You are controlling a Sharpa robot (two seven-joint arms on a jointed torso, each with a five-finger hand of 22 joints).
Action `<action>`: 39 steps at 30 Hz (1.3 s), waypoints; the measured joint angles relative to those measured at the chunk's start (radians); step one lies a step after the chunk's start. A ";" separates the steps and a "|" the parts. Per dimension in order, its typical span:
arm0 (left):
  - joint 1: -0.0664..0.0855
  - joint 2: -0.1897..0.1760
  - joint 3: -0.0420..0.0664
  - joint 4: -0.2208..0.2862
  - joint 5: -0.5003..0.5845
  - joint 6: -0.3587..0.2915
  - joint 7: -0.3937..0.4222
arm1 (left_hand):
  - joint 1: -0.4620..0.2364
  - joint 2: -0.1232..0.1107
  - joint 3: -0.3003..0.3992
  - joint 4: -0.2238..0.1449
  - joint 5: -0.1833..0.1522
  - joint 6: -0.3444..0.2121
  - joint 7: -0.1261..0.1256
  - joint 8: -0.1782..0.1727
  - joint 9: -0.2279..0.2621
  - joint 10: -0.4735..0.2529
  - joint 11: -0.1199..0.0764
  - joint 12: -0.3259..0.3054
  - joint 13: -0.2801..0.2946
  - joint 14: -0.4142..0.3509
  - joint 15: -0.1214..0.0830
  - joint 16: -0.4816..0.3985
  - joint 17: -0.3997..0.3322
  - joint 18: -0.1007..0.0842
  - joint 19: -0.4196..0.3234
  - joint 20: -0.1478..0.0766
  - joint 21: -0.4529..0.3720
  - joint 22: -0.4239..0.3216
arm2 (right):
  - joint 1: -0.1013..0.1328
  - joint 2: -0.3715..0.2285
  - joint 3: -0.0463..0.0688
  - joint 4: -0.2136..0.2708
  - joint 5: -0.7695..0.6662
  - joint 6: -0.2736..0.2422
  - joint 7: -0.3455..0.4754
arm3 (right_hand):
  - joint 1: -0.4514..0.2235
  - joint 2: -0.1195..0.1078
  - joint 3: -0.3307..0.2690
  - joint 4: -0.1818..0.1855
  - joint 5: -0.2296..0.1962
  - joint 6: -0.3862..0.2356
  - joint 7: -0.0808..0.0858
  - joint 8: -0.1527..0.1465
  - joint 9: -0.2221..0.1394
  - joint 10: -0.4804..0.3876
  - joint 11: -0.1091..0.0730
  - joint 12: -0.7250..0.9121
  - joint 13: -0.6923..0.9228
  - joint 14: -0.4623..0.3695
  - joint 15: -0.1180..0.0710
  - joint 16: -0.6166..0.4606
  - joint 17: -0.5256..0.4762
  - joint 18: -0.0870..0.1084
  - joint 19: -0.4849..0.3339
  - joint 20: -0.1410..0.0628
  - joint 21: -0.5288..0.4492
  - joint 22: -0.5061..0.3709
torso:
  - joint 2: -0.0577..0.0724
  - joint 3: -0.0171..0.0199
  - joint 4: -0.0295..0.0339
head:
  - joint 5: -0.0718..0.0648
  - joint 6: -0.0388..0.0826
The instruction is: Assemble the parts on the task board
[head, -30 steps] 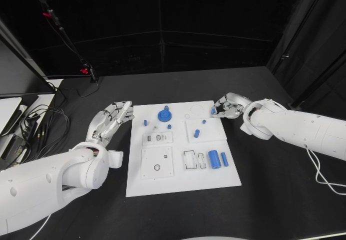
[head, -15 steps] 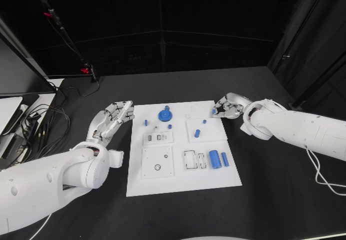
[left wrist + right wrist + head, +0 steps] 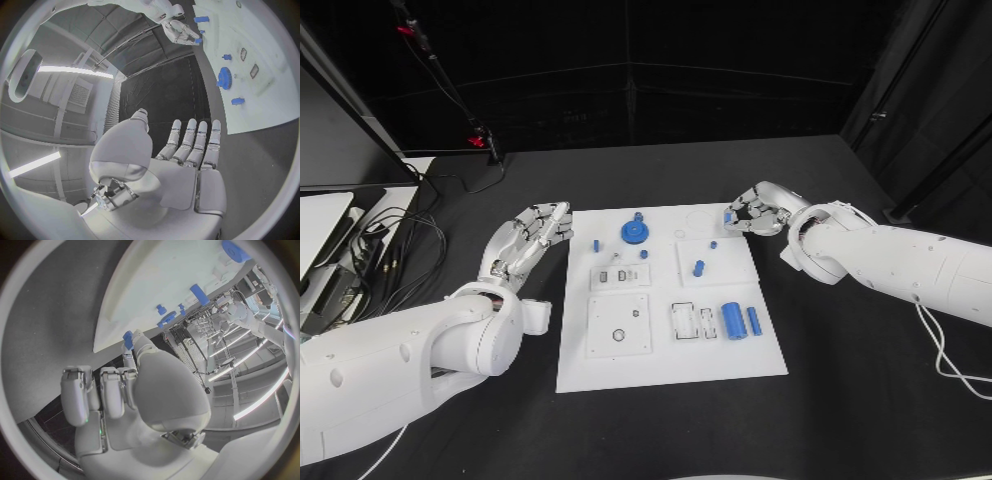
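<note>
The white task board (image 3: 668, 345) lies in the middle of the black table. On it are a blue gear (image 3: 633, 232), several small blue pegs such as one (image 3: 698, 268), and two blue cylinders (image 3: 731, 319) near its right edge. My right hand (image 3: 759, 213) is at the board's far right corner and pinches a small blue part (image 3: 730, 216) between thumb and a fingertip; the right wrist view shows that part (image 3: 128, 338) at the fingertips, off the board's edge (image 3: 162, 285). My left hand (image 3: 531, 235) lies beside the board's left edge, fingers (image 3: 187, 142) straight and apart, holding nothing.
Cables and a monitor edge (image 3: 336, 235) lie at the table's far left. A stand with a red clip (image 3: 479, 142) rises behind the left hand. Bare black tabletop surrounds the board in front and on the right.
</note>
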 measured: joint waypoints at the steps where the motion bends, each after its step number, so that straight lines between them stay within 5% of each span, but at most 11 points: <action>1: 0.000 0.000 0.000 0.000 0.000 0.000 0.000 | 0.000 0.000 0.000 0.000 0.000 0.000 0.000 0.000 0.000 0.000 0.000 0.000 0.000 0.000 0.000 0.000 0.000 0.000 0.000 0.000 0.000 0.000 | 0.000 -0.002 0.000 0.009 0.005 -0.008 0.004 | 0.000 0.000 0.000 0.000 0.001 0.001 0.001 0.000 0.000 0.000 0.000 0.000 0.000 0.000 0.000 0.000 0.000 0.000 0.000 0.000 0.000 0.000 | 0.000 0.0000 0.0000 | 0.002 0.000; 19: 0.000 0.001 0.000 0.002 0.000 0.000 0.000 | 0.005 0.005 0.000 0.000 0.000 0.000 0.000 0.000 0.000 0.000 0.000 0.000 0.000 0.004 0.004 0.000 0.000 0.000 0.000 0.000 0.000 0.000 | 0.005 0.035 0.002 0.241 0.033 -0.051 -0.045 | 0.001 0.001 0.007 -0.007 0.034 0.011 0.010 -0.015 -0.006 0.000 0.007 0.000 0.000 0.000 0.007 0.000 0.000 0.000 0.004 0.004 0.000 0.000 | 0.000 -0.0012 0.0018 | 0.057 -0.019; 23: 0.000 0.000 0.000 0.002 0.000 -0.001 0.000 | 0.005 0.005 0.000 0.000 0.000 0.000 0.000 0.000 0.000 0.000 0.000 0.000 0.000 0.004 0.004 0.000 0.000 0.000 0.000 0.000 0.000 0.000 | 0.005 0.062 0.002 0.271 0.017 -0.050 -0.077 | 0.003 0.003 0.010 -0.010 0.034 0.011 0.010 -0.018 -0.007 0.004 0.011 0.000 0.000 0.000 0.007 0.000 0.000 0.000 0.004 0.004 0.000 0.000 | 0.000 -0.0012 0.0020 | 0.072 -0.024; 39: 0.000 0.003 0.000 0.003 0.000 -0.001 0.000 | 0.005 0.005 0.000 0.000 0.000 0.000 0.000 0.000 0.000 0.000 0.000 0.000 0.000 0.003 0.004 0.000 0.000 0.000 0.000 0.000 0.000 0.000 | 0.005 0.153 0.002 0.323 -0.057 -0.044 -0.240 | 0.013 0.000 0.009 -0.012 0.043 0.016 0.013 -0.015 -0.008 0.004 0.011 0.000 0.000 0.000 0.007 0.000 0.000 0.000 0.004 0.004 0.000 0.000 | 0.000 -0.0005 0.0019 | 0.087 -0.035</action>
